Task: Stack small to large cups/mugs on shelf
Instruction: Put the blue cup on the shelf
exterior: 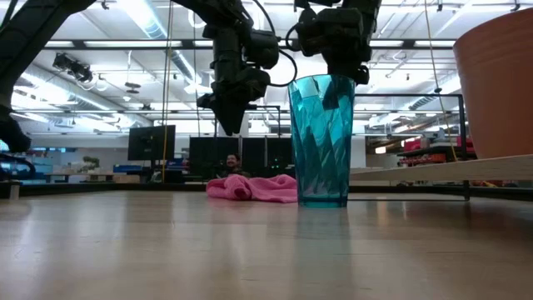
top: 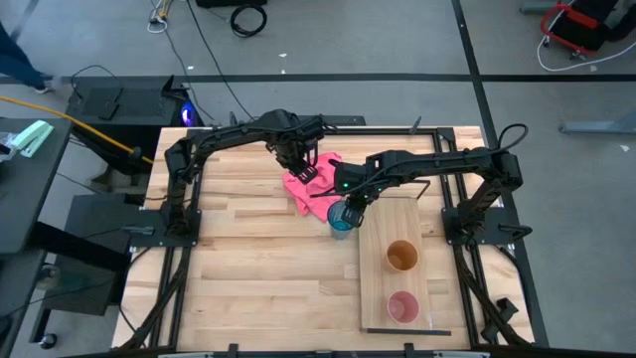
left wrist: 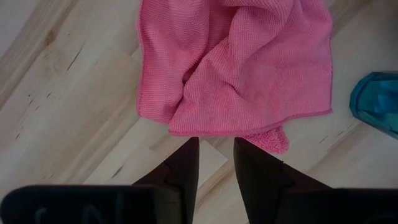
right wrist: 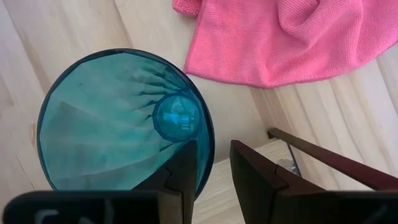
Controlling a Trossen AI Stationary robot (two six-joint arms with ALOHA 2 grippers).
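Beside the shelf, the right gripper is straddling the teal cup's rim, fingers slightly apart, not yet clamping; squeezing squarely should prevent tipping.

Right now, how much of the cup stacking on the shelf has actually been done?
Nothing is stacked yet. The orange cup and pink cup stand apart on the shelf. The right claw straddles the rim of the teal cup, upright on the table beside the shelf. The left claw hovers over the pink cloth. All nesting remains.

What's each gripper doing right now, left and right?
Left gripper: open, empty, above the pink cloth.
Right gripper: open, straddling the teal cup rim.
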